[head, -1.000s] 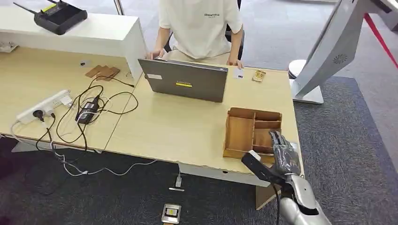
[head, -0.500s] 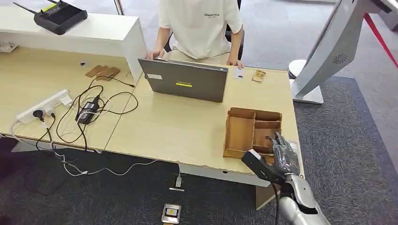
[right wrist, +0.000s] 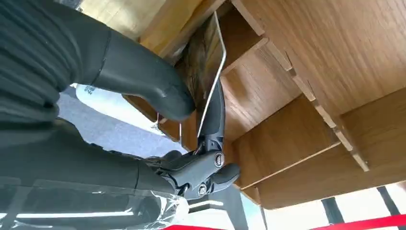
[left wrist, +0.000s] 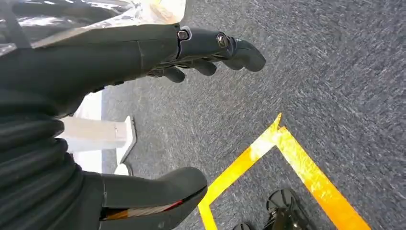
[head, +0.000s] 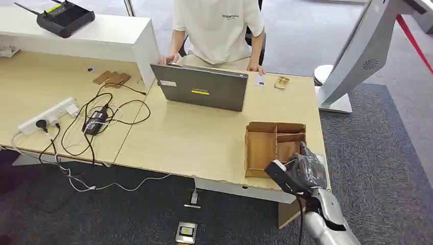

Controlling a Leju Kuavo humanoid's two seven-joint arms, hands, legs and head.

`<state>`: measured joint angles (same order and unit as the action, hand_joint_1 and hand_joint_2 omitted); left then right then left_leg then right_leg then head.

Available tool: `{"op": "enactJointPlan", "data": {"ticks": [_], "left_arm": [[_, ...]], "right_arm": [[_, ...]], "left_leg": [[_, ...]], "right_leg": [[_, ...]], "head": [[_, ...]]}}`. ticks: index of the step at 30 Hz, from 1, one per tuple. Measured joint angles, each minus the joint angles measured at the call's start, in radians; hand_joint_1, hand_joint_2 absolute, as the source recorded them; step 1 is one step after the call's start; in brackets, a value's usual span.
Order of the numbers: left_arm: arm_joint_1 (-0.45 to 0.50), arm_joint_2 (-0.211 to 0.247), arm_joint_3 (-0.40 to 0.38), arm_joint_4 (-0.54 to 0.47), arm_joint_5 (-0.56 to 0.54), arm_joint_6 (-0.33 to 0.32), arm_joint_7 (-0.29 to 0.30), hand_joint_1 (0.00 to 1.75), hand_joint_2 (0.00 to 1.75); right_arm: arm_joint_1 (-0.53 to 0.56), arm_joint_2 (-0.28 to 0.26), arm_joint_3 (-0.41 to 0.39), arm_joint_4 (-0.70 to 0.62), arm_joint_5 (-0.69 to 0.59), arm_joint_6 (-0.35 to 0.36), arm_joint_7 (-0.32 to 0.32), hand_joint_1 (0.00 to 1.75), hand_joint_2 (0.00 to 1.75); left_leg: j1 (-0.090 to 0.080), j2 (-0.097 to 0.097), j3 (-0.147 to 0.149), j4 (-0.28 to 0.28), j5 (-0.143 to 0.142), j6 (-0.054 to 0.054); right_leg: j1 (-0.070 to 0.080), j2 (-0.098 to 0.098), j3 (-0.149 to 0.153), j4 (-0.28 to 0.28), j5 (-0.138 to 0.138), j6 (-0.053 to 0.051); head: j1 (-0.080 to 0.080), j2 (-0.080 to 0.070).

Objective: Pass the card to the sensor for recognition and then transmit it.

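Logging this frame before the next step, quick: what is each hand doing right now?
Left hand: open, holding nothing, hanging over the carpet.
Right hand: pinching the card between thumb and finger at the wooden organizer.

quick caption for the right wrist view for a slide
Right hand pinching a thin card between thumb and finger inside a compartment of the wooden organizer tray.

Light wooden desk [head: 204, 138], dark grey carpet [head: 388, 153]
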<state>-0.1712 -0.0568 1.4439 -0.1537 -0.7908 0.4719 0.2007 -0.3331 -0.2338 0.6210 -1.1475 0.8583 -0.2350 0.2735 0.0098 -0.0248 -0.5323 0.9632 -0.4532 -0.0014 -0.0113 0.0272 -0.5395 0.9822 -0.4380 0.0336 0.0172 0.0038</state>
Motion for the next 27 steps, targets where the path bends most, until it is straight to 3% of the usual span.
{"op": "enactJointPlan", "data": {"ticks": [4, 8, 13, 27], "left_arm": [[0.0, 0.004, -0.004, 0.0, -0.009, -0.003, -0.001, 0.0, 1.75], [0.001, 0.008, -0.008, 0.0, -0.011, -0.01, 0.0, 0.0, 1.75], [0.002, 0.014, -0.009, 0.0, -0.018, -0.014, -0.003, 0.0, 1.75], [0.01, 0.026, -0.017, 0.0, -0.044, -0.024, -0.019, 0.0, 1.75]], "right_arm": [[-0.002, 0.0, 0.0, 0.006, 0.0, -0.006, 0.0, 1.55, 1.75], [-0.004, -0.001, 0.0, 0.01, 0.0, -0.019, 0.0, 1.73, 1.75], [-0.007, -0.009, -0.003, -0.006, 0.007, -0.067, 0.016, 1.71, 1.75], [-0.134, -0.097, -0.071, -0.268, 0.034, -0.046, 0.069, 1.75, 1.75]], "left_leg": [[0.0, 0.0, 0.0, 0.0, 0.0, 0.0], [0.0, 0.0, 0.0, 0.0, 0.0, 0.0], [0.0, 0.0, 0.0, 0.0, 0.0, 0.0], [0.0, 0.0, 0.001, 0.0, 0.0, 0.0]], "right_leg": [[0.0, 0.0, 0.0, 0.0, 0.0, 0.0], [0.0, 0.0, 0.0, 0.0, 0.0, 0.0], [0.0, 0.0, 0.0, 0.0, 0.0, 0.0], [-0.001, 0.0, 0.0, 0.0, 0.0, 0.0]], "head": [[0.0, 0.0], [0.0, 0.0], [0.0, 0.0], [0.0, 0.0]]}}
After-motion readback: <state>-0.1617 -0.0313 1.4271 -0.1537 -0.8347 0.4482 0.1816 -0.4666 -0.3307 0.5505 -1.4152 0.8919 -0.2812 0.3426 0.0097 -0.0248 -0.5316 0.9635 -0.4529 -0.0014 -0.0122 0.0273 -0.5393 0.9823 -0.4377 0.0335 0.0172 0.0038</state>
